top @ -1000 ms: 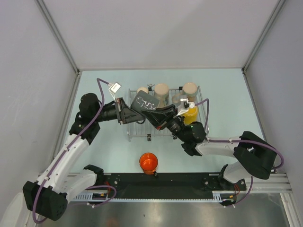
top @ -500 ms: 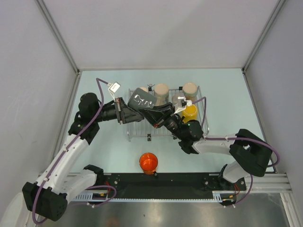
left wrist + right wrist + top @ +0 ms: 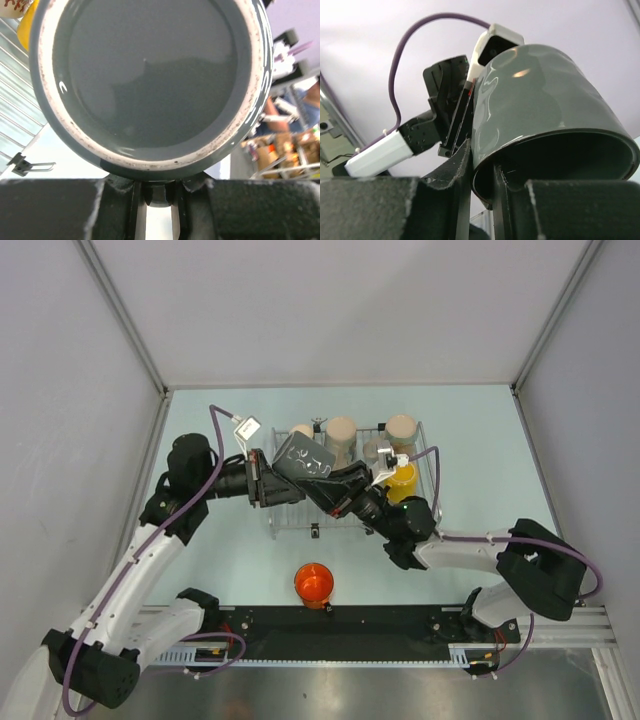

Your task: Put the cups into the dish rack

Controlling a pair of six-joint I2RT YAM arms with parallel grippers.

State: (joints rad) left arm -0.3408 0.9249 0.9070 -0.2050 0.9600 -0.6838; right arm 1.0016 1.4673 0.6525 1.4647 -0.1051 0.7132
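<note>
The right gripper [image 3: 480, 186] is pinching the rim wall of the dark grey-green mug [image 3: 305, 458], one finger inside, one outside, holding it tipped sideways over the 9 o'clock end of the dish rack [image 3: 300, 518]. The left gripper [image 3: 157, 202] is sitting at the mug's base from 9 o'clock, fingers narrowly parted; whether they are gripping, I cannot tell. The orange mug [image 3: 313, 583] is standing off the rack at its 6 o'clock.
</note>
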